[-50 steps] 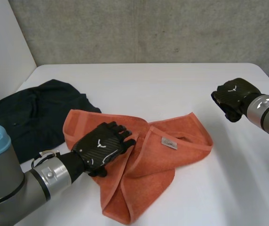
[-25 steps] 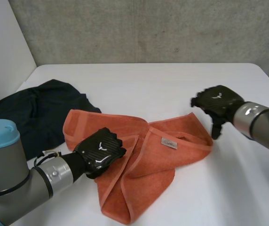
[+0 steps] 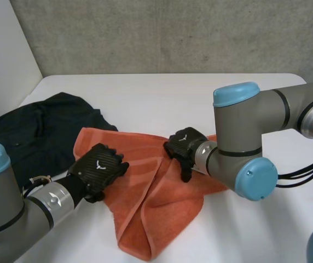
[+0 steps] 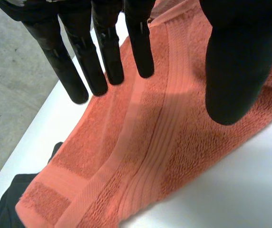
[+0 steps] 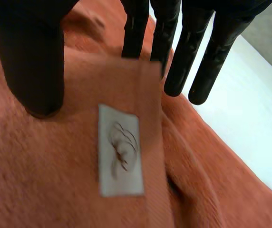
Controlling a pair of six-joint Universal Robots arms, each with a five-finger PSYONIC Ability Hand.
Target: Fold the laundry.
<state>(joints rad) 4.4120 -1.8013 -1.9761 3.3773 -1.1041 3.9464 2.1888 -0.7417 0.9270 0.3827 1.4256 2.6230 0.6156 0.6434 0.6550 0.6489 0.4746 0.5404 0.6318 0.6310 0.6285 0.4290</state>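
**While both hands are spread above it, the orange towel (image 3: 162, 205) lies rumpled on the worktop (image 3: 162, 98)**

Where the towel lies loosely doubled over itself near the middle of the white worktop, its left end sits just beside a dark garment (image 3: 30, 137) heaped at the worktop's left side. The left hand (image 3: 97, 171) is over that left end. In its wrist view the fingers (image 4: 102, 61) are straight and the thumb (image 4: 231, 71) stands apart from them, holding nothing, with the towel's ribbed hem band (image 4: 145, 156) running under the gap between them. The right hand (image 3: 183, 149) is over the middle of the towel, by its far fold. Its fingers (image 5: 174, 57) are also straight and unclenched, their tips at the edge of a folded flap. A small grey label (image 5: 119, 149) sewn to the towel lies under the palm, between thumb (image 5: 29, 61) and fingers. Whether either hand presses the cloth cannot be told.
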